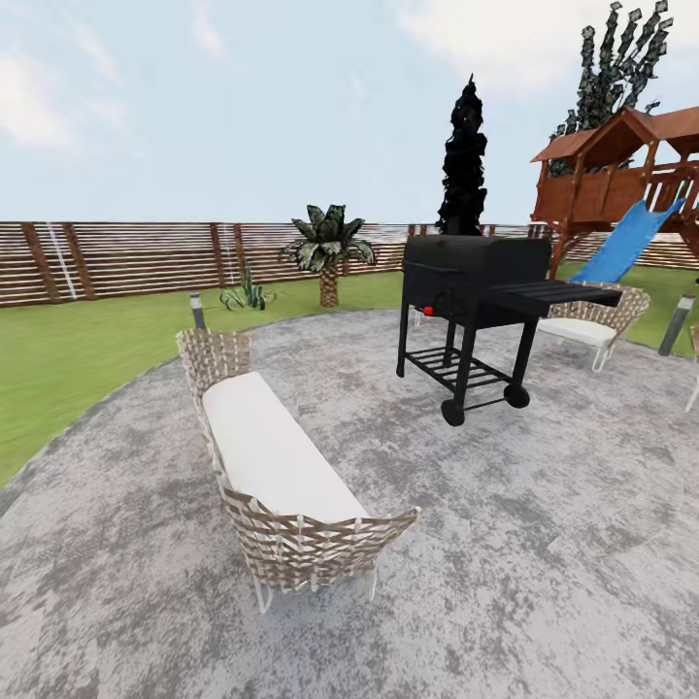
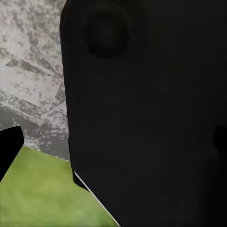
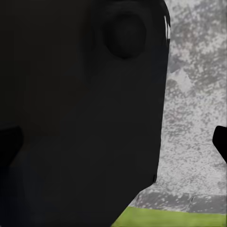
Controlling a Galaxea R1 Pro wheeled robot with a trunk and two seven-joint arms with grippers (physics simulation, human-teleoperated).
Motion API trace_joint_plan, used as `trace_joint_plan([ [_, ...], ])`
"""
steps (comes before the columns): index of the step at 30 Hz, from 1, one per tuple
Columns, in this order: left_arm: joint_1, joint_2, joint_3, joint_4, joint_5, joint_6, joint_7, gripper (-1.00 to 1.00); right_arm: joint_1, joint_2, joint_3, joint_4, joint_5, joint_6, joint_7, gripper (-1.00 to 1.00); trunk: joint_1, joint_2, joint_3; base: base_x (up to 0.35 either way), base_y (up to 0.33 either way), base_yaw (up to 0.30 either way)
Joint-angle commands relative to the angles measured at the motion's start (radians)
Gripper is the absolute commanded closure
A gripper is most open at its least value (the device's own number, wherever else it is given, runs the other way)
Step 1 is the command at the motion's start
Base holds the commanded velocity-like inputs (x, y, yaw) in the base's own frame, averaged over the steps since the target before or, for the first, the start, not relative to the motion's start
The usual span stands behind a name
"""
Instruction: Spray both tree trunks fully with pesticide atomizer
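The pesticide atomizer is out of view, but trees stand beyond the patio. The garden's grass floor [image 1: 68, 359] spreads at the left beyond the round stone patio [image 1: 505, 544] and runs back to the slatted wooden fence [image 1: 126, 254]. In the left wrist view my left gripper [image 2: 113, 146] stands open, its dark fingertips [image 2: 8, 150] at the picture's edges, with a black part of my own body close in front and grass [image 2: 38, 196] below. My right gripper [image 3: 116, 142] is open too, over patio stone [image 3: 194, 94], with nothing held.
A wicker bench with a white cushion [image 1: 277, 466] stands close ahead on the patio. Behind it are a black wheeled grill [image 1: 476, 301], a wicker chair [image 1: 587, 325], a wooden playset with a blue slide [image 1: 621, 184], a short palm [image 1: 328, 252], a black cone tree [image 1: 464, 160] and low lamp posts [image 1: 198, 311].
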Motion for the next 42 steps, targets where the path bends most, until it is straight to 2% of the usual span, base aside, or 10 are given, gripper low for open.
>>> trace_joint_plan([
  [1, 0.006, 0.003, 0.001, 0.006, 0.002, 0.002, 0.003, -1.0, 0.006, 0.006, 0.001, -0.006, 0.0, 0.002, -0.001, -1.0, 0.0, 0.0, 0.0, 0.0, 0.0, 0.0],
  [8, 0.005, 0.002, -0.007, -0.002, 0.002, -0.002, 0.003, -1.0, -0.003, 0.038, -0.002, -0.032, -0.001, -0.005, -0.001, -1.0, 0.0, 0.0, 0.0, 0.0, 0.0, 0.0],
  [11, 0.005, 0.001, -0.008, -0.019, 0.002, -0.01, 0.003, -1.0, -0.013, 0.043, -0.003, -0.05, 0.001, -0.022, -0.002, -1.0, 0.0, 0.0, 0.0, 0.0, 0.0, 0.0],
  [23, -0.023, 0.02, -0.011, -0.086, -0.009, -0.078, 0.005, -1.0, -0.019, -0.02, -0.006, -0.117, 0.001, -0.059, -0.005, -1.0, 0.0, 0.0, 0.0, 0.0, 0.0, 0.0],
  [24, -0.074, 0.02, -0.011, -0.352, -0.009, -0.168, 0.005, -1.0, -0.02, -0.083, -0.006, -0.65, 0.001, -0.075, -0.005, -1.0, 0.0, 0.0, 0.0, 0.0, 0.0, 0.0],
  [28, -0.13, 0.02, -0.012, -0.411, -0.005, -0.17, -0.002, -1.0, -0.02, -0.084, -0.007, -0.714, -0.002, -0.122, -0.003, -1.0, 0.0, 0.0, 0.0, 0.0, 0.0, 0.0],
  [35, -0.204, 0.018, -0.013, -0.417, -0.004, -0.173, -0.024, -1.0, -0.042, -0.083, -0.008, -0.732, -0.006, -0.183, 0.001, -1.0, 0.0, 0.0, 0.0, 0.0, 0.0, 0.0],
  [40, -0.212, 0.022, -0.009, -0.41, -0.007, -0.185, -0.026, -1.0, -0.066, -0.083, -0.007, -0.73, -0.003, -0.189, 0.0, -1.0, 0.0, 0.0, 0.0, 0.0, 0.0, 0.0],
  [42, -0.212, 0.028, -0.009, -0.409, -0.011, -0.237, -0.027, -1.0, -0.069, -0.083, -0.007, -0.73, -0.002, -0.19, -0.003, -1.0, 0.0, 0.0, 0.0, 0.0, 0.0, 0.0],
])
